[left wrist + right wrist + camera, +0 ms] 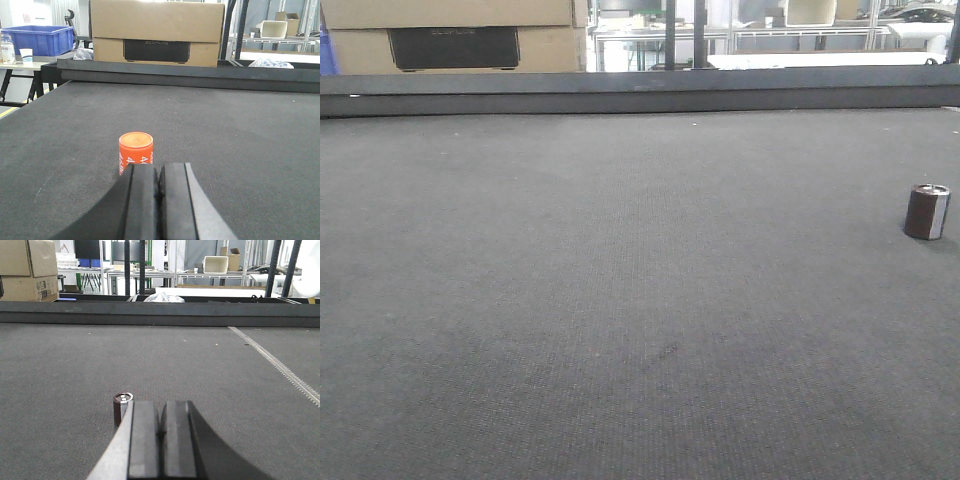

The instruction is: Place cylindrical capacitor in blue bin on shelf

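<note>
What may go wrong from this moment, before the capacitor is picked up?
1. The right gripper is shut, and the capacitor stands upright close ahead, to the left of its fingers. A push forward may tip it, and it could then roll on the mat.
2. An orange cylinder of similar shape stands before the shut left gripper. It might be taken by mistake.

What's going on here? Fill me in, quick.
Nothing is being held yet. Both claws are shut and empty, low over the dark mat. The cylindrical capacitor stands upright just ahead of the right claw. An orange cylinder stands ahead of the left claw.
</note>
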Robot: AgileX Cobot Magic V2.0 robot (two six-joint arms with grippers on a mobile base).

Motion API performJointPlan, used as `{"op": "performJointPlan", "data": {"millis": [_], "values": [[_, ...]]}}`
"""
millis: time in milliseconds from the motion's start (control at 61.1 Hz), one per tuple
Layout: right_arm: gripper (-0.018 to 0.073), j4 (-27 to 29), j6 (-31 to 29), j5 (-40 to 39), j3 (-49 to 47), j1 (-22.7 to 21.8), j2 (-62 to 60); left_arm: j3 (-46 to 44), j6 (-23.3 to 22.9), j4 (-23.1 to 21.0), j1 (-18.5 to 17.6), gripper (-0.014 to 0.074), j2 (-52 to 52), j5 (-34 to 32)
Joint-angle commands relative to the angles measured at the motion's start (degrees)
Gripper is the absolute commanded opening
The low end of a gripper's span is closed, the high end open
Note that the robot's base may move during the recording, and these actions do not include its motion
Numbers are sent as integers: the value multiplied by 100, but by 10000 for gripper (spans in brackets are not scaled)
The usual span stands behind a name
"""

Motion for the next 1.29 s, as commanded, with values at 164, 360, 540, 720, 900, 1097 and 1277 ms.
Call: {"op": "performJointPlan", "data": {"millis": [164,360,540,720,900,1097,1277], "values": [[-160,10,-2,-120,-3,-33,-21,-14,0,-30,8,-111,-33,-105],[-160,10,-2,-120,-3,-33,-21,-14,0,-30,8,-111,-33,-116],[-160,10,-2,-120,-3,-33,-21,-14,0,-30,8,-111,-33,-124],[-160,10,-2,-157,-3,-33,-21,-14,0,-30,8,-111,-33,-508],[-160,10,-2,-383,-3,-33,-21,-14,0,-30,8,-111,-33,-1188],[-160,10,-2,-765,-92,-33,-21,-377,0,-30,8,-111,-33,-1096],[-160,71,-2,29,-1488,-33,-21,-1816,0,66,8,-111,283,455]]}}
